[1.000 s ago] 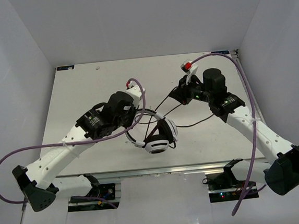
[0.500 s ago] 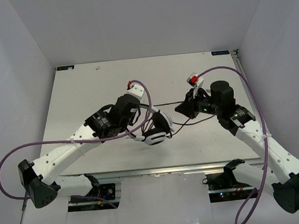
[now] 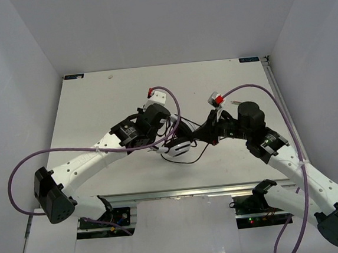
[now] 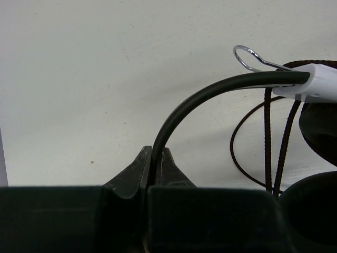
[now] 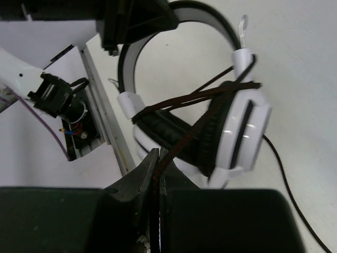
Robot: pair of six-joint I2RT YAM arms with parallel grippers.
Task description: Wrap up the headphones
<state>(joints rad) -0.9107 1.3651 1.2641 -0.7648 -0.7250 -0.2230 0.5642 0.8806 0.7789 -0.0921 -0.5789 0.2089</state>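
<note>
The white headphones (image 3: 179, 144) with black cushions hang at the table's middle, between my two arms. My left gripper (image 3: 168, 128) is shut on the headband (image 4: 210, 92), held between its fingertips in the left wrist view. My right gripper (image 3: 200, 134) is shut on the thin dark cord (image 5: 210, 92), which runs taut from its fingertips across the two earcups (image 5: 237, 132) in several turns. More cord (image 3: 198, 157) loops loose on the table below the headphones. The jack plug is not seen.
The white table (image 3: 96, 103) ends at a metal rail (image 3: 180, 192) along its near edge. Thick purple cables (image 3: 273, 94) arc over both arms. White walls close in the left, right and back.
The right gripper has moved toward the table's near edge, the left one slightly away from it. The headphones shifted slightly right and up with the left gripper, and the right gripper has come close against them with the cord.
</note>
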